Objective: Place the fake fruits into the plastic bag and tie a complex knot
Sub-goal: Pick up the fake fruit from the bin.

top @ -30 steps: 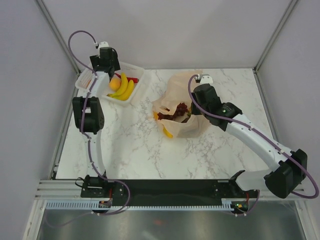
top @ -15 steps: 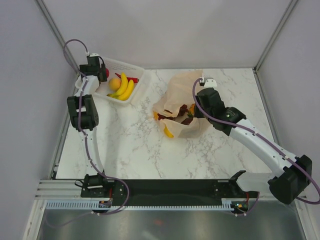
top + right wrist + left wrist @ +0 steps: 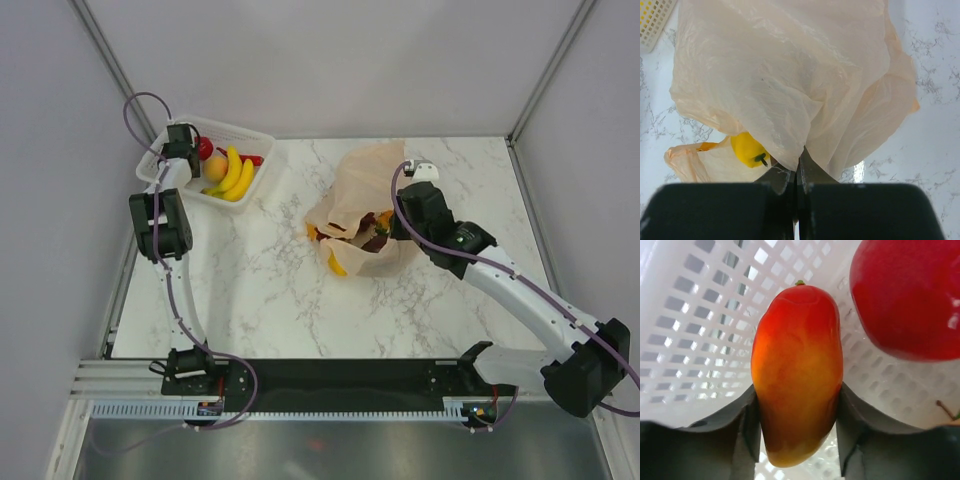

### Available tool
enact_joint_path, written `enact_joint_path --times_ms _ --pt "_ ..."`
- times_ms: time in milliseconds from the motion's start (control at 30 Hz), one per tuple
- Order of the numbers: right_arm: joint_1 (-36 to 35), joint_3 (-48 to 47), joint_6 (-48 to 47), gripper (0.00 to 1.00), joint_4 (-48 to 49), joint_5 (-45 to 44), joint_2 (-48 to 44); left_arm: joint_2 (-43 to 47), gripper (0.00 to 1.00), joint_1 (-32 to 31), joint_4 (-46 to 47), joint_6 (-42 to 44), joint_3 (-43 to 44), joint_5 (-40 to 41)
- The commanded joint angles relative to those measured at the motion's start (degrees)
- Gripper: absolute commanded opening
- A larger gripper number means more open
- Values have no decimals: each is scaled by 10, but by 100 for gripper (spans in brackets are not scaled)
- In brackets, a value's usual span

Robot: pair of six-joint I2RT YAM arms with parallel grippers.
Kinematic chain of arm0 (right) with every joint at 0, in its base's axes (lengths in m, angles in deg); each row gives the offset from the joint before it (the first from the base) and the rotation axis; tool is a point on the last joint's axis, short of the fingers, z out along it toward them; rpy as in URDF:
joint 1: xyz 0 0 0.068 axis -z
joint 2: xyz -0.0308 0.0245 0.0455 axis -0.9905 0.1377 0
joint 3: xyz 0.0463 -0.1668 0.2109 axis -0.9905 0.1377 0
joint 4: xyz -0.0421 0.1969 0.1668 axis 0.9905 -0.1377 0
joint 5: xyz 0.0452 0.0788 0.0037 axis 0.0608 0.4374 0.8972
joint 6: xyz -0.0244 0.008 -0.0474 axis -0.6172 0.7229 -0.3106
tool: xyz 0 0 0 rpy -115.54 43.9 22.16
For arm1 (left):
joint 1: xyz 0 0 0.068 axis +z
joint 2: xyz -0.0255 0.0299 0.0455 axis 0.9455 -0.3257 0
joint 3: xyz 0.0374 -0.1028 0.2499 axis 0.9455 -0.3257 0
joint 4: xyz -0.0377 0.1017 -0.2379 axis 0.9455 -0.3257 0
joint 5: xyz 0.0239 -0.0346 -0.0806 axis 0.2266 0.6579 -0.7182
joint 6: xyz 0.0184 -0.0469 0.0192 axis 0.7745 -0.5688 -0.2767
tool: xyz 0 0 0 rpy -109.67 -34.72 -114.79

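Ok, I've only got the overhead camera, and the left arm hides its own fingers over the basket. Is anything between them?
Observer: Yes. The left gripper holds the mango, with a jaw against each side.
Operator: And the right one? From above I just see it at the bag.
Observer: The right gripper is shut on a fold of the bag, pinching the thin film between its tips.

White marble-look tabletop (image 3: 270, 300) w/ grey veins, boxed in by plain pale walls (image 3: 330, 60). Metal corner posts (image 3: 107, 55) angling up L & R. Black strip (image 3: 350, 375) along near edge. Soft, even light.
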Motion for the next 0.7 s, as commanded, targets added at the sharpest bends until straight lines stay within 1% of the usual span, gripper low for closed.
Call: enact_joint_path --times_ms 0,33,100,233,267,400,600,633,667 --pt "3 5 7 0 16 -5 -18 -17 38 -2 -12 9 27 -2" --pt "3 4 8 0 16 -4 -16 -7 34 -3 -11 4 29 -7" --pt "3 2 7 0 16 2 -13 6 31 -10 -10 -2 35 -6" --pt "3 2 5 0 16 7 -17 58 30 -22 16 -34 20 7" --pt "3 2 5 0 16 8 -17 89 29 -27 34 -39 0 7" --pt "3 2 2 0 16 12 -25 171 29 -38 96 -61 -81 -3" --pt "3 1 2 0 15 9 -37 240 28 -43 105 -104 -157 8" --pt "3 2 2 0 15 11 -38 255 28 -42 111 -119 -171 -7" --pt "3 2 1 0 15 11 -39 269 28 -43 131 -126 -208 -14"
